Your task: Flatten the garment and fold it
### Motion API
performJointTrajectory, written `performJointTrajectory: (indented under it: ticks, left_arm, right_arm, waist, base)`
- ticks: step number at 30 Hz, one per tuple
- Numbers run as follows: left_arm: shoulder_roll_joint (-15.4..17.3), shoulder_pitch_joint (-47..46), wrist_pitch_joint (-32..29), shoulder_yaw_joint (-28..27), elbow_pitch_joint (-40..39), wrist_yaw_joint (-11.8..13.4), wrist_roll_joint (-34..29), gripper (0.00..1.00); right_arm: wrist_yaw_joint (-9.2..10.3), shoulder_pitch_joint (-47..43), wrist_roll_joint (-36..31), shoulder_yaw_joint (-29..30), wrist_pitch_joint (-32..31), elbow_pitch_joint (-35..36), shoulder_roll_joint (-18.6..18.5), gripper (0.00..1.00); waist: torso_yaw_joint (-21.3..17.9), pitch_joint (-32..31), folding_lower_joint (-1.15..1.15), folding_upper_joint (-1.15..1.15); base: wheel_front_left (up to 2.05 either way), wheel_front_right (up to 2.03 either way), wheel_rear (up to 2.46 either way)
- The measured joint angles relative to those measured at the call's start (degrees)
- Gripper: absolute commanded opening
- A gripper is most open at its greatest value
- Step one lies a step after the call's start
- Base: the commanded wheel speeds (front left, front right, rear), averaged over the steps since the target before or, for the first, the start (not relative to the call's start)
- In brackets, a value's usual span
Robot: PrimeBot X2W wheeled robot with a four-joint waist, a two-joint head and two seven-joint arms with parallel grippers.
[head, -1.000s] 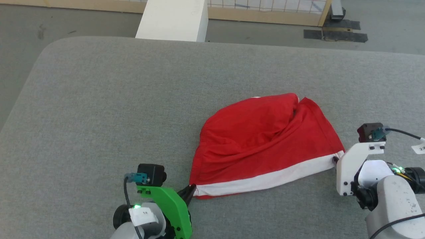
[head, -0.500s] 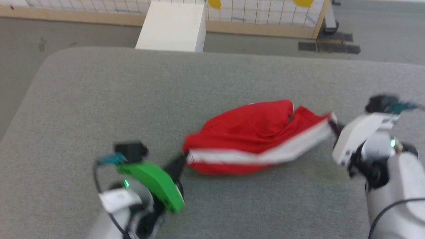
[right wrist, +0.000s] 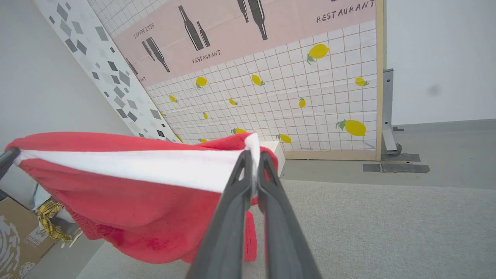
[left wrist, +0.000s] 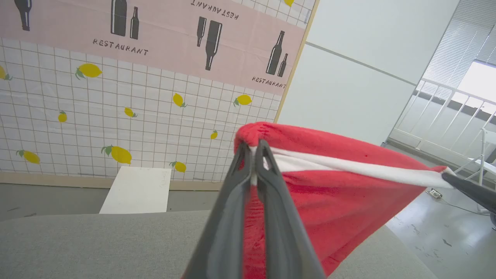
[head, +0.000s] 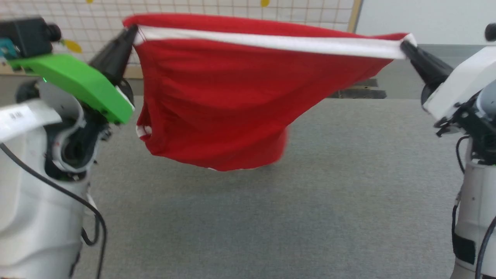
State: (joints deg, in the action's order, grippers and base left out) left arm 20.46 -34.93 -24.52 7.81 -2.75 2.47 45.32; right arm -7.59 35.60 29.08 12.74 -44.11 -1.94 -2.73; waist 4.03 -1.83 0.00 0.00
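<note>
Over the grey padded table [head: 348, 174] we hold the garment [head: 232, 97] in the air, its white stripe taut along the top. Our left gripper [head: 133, 29] pinches its ten o'clock corner, and our right gripper [head: 403, 42] pinches its two o'clock corner.

The garment [head: 217, 97] is soft matt cloth, faintly fuzzy up close, and its white stripe [head: 271, 42] looks smoother. The surface [head: 348, 174] is covered in grey, finely woven matt fabric. The left gripper [left wrist: 254, 149] and right gripper [right wrist: 254, 159] have jaws of smooth, dull dark plastic. The backdrop frame [right wrist: 379, 97] looks like bare wood.
</note>
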Motion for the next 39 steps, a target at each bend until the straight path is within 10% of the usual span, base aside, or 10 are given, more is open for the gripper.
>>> performJointTrajectory:
  ticks: [13, 28, 39]
  left_arm:
    - [4.1, -15.0, -4.9, 1.2, 10.4, -0.6, -2.0, 0.00]
    - [4.7, -38.7, 7.7, 2.1, 27.7, -5.0, -8.3, 0.00]
    - [2.8, -31.2, 15.6, 4.4, 34.2, -9.5, -5.2, 0.00]
  right_arm:
    - [-0.02, 13.1, 2.9, 1.2, -2.6, -4.6, 0.3, 0.00]
    - [-0.02, 48.4, 0.2, -1.8, 20.3, -33.4, 0.6, 0.00]
    - [0.01, 36.5, 3.8, -8.0, 25.3, -31.9, 0.2, 0.00]
  waist:
    - [-2.4, 4.1, 0.00, 0.00]
    - [-4.7, 20.5, 0.01, 0.00]
    - [-6.5, 26.0, 0.02, 0.00]
  base:
    - [0.00, 0.00, 0.00]
    - [0.00, 0.00, 0.00]
    - [0.00, 0.00, 0.00]
